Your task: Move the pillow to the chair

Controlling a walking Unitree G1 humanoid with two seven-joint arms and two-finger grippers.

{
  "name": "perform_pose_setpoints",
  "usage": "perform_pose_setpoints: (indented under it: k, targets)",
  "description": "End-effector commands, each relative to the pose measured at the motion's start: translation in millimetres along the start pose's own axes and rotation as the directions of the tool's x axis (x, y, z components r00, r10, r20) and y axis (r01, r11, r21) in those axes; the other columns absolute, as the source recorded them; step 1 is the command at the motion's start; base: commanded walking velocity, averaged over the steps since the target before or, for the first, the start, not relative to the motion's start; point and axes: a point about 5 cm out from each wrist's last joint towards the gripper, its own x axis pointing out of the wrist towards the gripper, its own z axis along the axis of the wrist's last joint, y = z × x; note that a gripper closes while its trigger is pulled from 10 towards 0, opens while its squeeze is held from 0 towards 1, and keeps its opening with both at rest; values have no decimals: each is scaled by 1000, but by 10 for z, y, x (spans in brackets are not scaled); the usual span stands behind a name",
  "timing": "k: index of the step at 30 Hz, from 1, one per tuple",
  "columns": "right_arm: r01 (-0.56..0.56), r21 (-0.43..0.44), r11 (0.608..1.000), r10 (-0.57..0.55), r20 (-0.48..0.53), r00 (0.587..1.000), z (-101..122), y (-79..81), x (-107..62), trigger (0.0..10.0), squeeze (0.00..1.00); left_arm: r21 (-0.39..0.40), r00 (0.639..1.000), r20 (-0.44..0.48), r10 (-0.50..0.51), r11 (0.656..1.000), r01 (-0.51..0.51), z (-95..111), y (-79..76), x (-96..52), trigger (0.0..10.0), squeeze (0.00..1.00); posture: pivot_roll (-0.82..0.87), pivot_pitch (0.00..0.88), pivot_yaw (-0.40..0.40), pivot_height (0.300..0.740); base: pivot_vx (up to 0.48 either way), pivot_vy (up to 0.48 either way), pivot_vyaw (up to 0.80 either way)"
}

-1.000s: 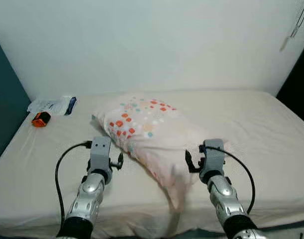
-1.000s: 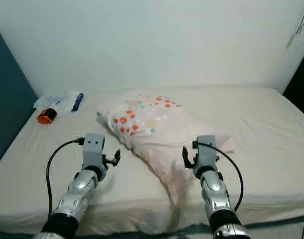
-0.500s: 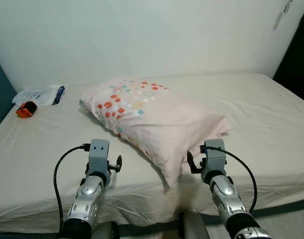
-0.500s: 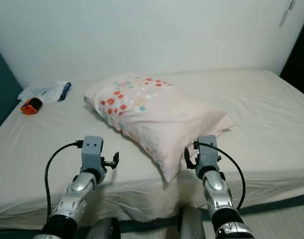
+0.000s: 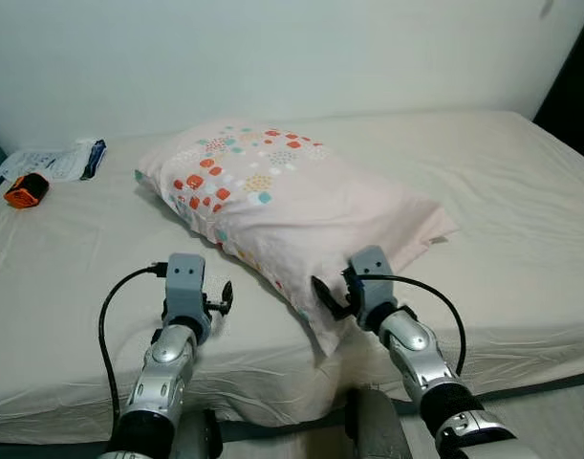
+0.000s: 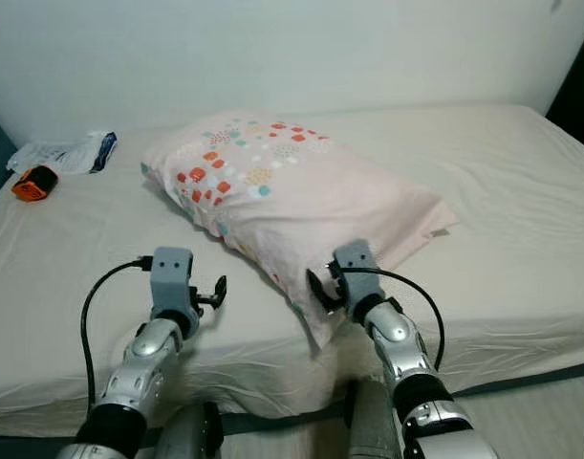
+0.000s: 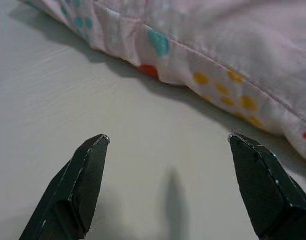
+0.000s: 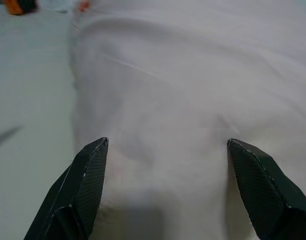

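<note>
The pillow (image 5: 292, 206) lies on the bed (image 5: 502, 191), its long axis running diagonally from the dotted end at far left to the plain pink corner near the front edge. The right gripper (image 8: 165, 187) hangs over that near corner, fingers spread wide, holding nothing. The left gripper (image 7: 168, 182), also wide open, hovers over the sheet just beside the pillow's dotted edge.

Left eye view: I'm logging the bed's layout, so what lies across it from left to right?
Orange object → white packet → left gripper → right gripper. The pillow spans the middle, so it is left out.
</note>
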Motion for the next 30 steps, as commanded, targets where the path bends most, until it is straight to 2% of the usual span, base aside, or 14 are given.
perform_pose_setpoints:
  k: [1, 7, 8, 13, 17, 21, 23, 30]
  targets:
    - [-24, 7, 1000, 23, 38, 999, 49, 60, 37, 10000, 0, 5, 999, -29, 27, 1000, -27, -73, 74, -51, 10000, 0, -49, 50, 9, 565, 0, 0, 0]
    - [31, -16, 999, -31, -2, 1000, 41, 12, 81, 10000, 0, 6, 999, -28, 45, 999, -45, -70, 89, -52, 10000, 0, -51, 57, 10, 565, 0, 0, 0]
    - [69, -49, 996, -72, -72, 995, -18, -37, 84, 10000, 0, 12, 998, -40, 41, 999, -41, -80, 81, -46, 10000, 0, -52, 54, 7, 565, 0, 0, 0]
    - [56, -78, 995, -67, -148, 987, -95, -41, 72, 10000, 0, 20, 998, -60, 24, 1000, -23, -110, 64, -55, 10000, 0, -53, 51, 14, 565, 0, 0, 0]
    - [35, -137, 990, -65, -222, 973, -167, -35, 59, 10000, 0, 41, 997, -71, 20, 999, -17, -110, 68, -53, 10000, 0, -55, 47, 14, 565, 0, 0, 0]
    - [44, -155, 987, -80, -238, 968, -183, -43, 55, 10000, 0, 39, 997, -70, 22, 999, -19, -103, 71, -46, 10000, 0, -55, 44, 14, 565, 0, 0, 0]
    - [74, -168, 983, -115, -248, 962, -191, -78, 54, 0, 0, 31, 997, -70, 36, 999, -34, -91, 89, -26, 10000, 0, -56, 43, 11, 565, 0, 0, 0]
    - [106, -239, 965, -166, -249, 954, -156, -172, 61, 0, 0, 25, 995, -69, 67, 998, -65, -89, 146, -19, 10000, 0, -58, 44, 14, 565, 0, 0, 0]
